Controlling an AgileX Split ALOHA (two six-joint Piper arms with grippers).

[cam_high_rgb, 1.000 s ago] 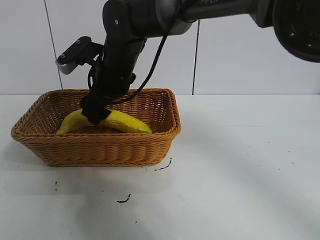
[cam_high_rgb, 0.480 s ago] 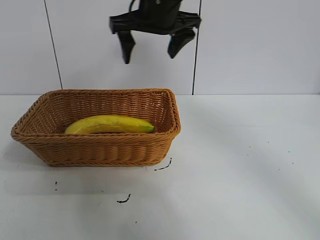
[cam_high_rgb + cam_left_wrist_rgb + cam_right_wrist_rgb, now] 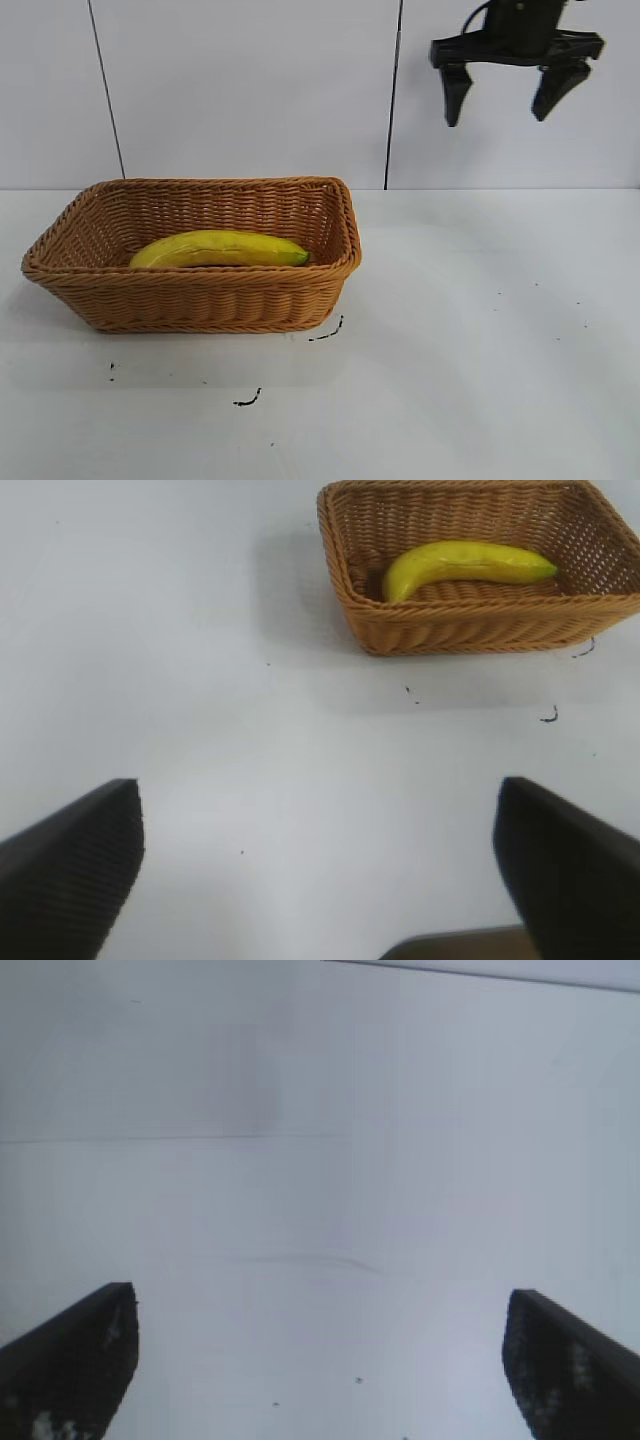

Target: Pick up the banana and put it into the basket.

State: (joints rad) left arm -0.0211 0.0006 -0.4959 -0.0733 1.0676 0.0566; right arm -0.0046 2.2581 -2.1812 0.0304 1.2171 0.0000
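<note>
Right gripper (image 3: 505,92) hangs high, fingers spread — left gripper (image 3: 318,865) likewise.

right gripper (image 3: 503,108) is all matte black; wide flat crossbar up top with two short chunky fingers (image 3: 452,98) tapering to blunt tips; a thin black cable loops off the upper part; up close the finger (image 3: 68,1360) surfaces look dark with a fine ribbed texture; left gripper (image 3: 320,875) has the same black wedge-shaped fingers (image 3: 70,865)

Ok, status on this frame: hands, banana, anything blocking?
Right hand open, raised right of the basket. Left hand open, empty, off the basket. Banana lies inside the basket. Nothing in the way.
</note>
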